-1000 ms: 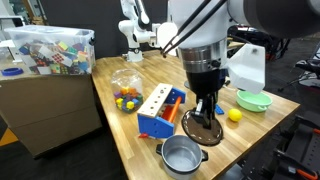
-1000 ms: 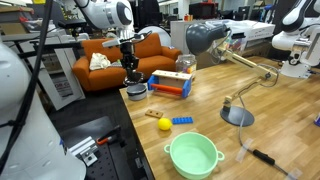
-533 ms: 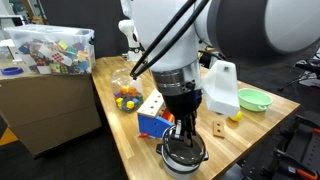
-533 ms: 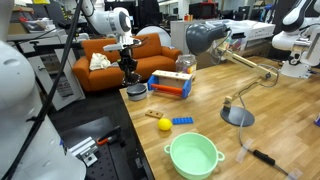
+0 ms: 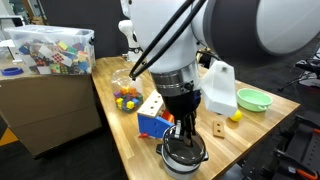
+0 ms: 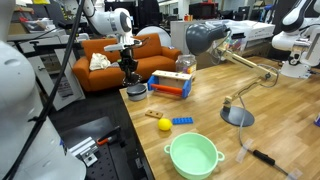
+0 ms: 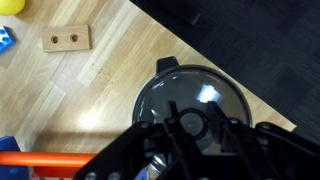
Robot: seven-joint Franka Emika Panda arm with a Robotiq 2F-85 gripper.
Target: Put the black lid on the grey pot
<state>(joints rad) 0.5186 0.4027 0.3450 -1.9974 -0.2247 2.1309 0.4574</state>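
Wooden table [image 5: 113, 108], cluttered. The arm [image 5: 200, 40] fills most of an exterior view and reaches straight down at the table's near corner. Blue-and-orange toy box [image 5: 160, 112] stands just beside the work spot. The pale green bowl [image 5: 254, 98] is well apart at the far side, and the clear jar of coloured balls [image 5: 126, 92] sits behind the box. The grey pot [image 5: 185, 163] stands close to the table edge; in the wrist view dark floor shows just past it. The black lid [image 7: 190, 95] is held just above the pot's mouth, glossy and tilted, not yet seated, with the pot rim hidden beneath it. The gripper [image 5: 186, 128] is directly above, its fingers straddling the small central knob [image 7: 188, 122]. Everything there is dark on dark, but the jaws grip the knob. Smaller items are well apart from the pot: a wooden block with two holes [image 7: 66, 39] and a yellow ball [image 5: 235, 115]. Judgement: placement looks nearly done, and the step in hand is lowering the lid onto the pot. To do it well, rest the lid on the rim, then spread the jaws fully before any lift, so the knob is not dragged. Then rise straight up with no sideways drift, since the pot is light and near the edge. Check that the lid sits flat all round rather than hung up on one side.
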